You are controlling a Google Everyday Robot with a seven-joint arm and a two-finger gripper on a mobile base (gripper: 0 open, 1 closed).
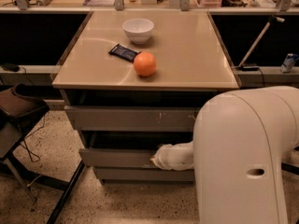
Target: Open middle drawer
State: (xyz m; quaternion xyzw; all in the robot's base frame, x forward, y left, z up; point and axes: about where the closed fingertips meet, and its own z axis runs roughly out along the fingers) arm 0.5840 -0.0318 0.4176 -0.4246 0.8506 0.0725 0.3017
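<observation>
One of three stacked grey fronts, your middle drawer sits in the lower centre of the frame. Its long axis runs left to right and its plain face is turned toward the bottom edge, with a dark gap above it. The gripper is at the right part of that front, against its top edge; you cannot tell whether it is clasping anything. The bulky white arm fills the lower right. Above the drawer lies the larger scratched drawer front, and below it the narrow bottom front. On the tabletop you see an orange, a dark packet whose print is too small to read, and a white bowl. A chair stands at the left.
</observation>
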